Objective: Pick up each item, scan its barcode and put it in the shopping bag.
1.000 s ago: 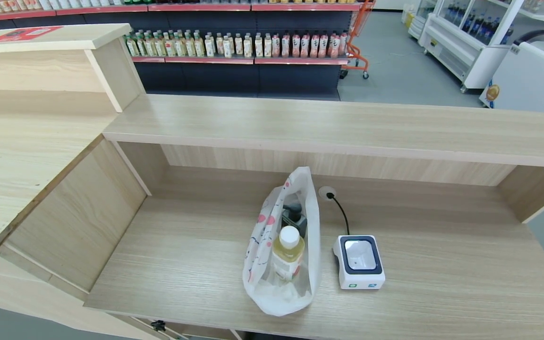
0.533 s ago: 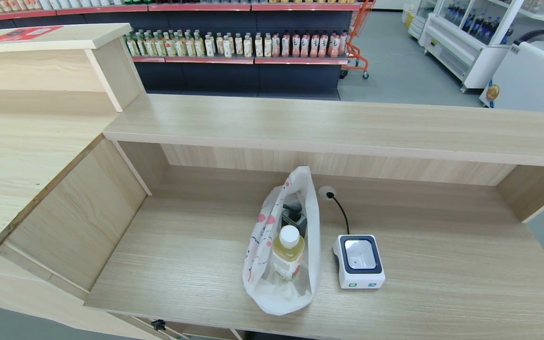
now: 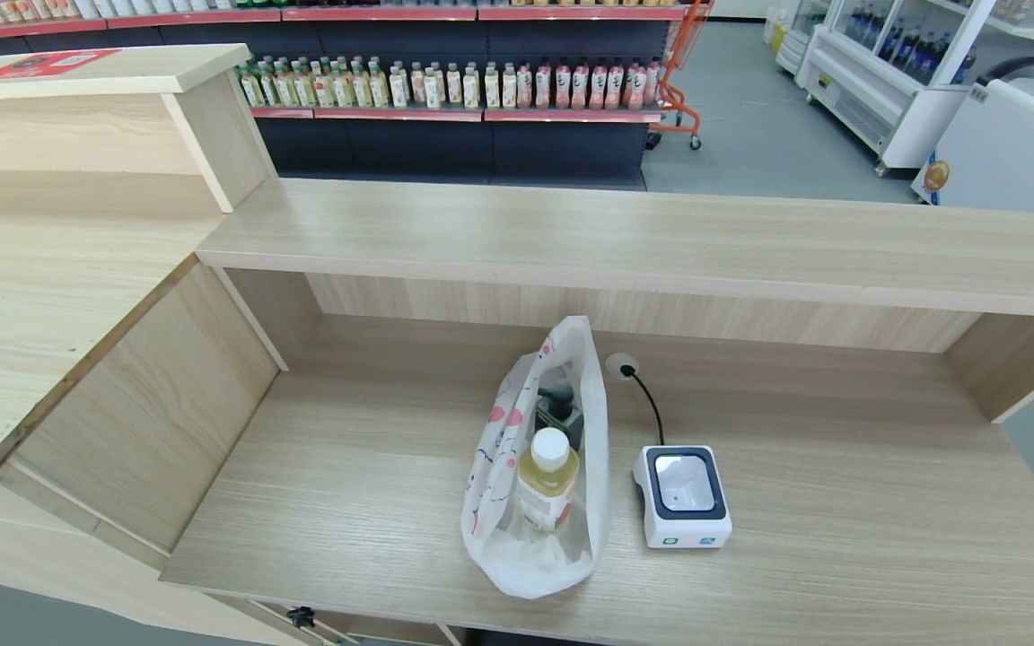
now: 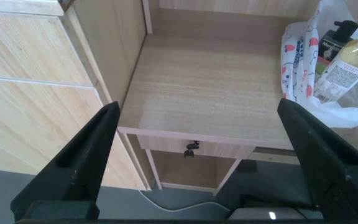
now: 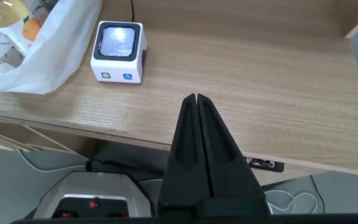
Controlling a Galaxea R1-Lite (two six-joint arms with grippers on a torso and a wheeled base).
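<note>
1. Bag, bottles and scanner lie exactly as they did a second ago; nothing on the desk (image 3: 840, 538) has shifted. With both items I can see already inside the shopping bag (image 3: 492, 467), I judge the job done or nearly so.
2. The bag stands about midway along the desk's near edge, its mouth open upward and its long side running from that edge toward the back wall. The scanner (image 3: 681, 496) sits just beside it on the right, window facing up.
3. Inside, the yellow drink bottle (image 3: 546, 484) stands roughly upright, white cap on top and long axis near vertical. A dark pump bottle (image 3: 558, 408) stands behind it, toward the back.
4. The left hand (image 4: 199, 107) hangs off the desk's near left corner, fingers spread wide, holding nothing.
5. The right hand (image 5: 195, 98) hangs off the near edge right of the scanner, fingers pressed together on nothing.
</note>
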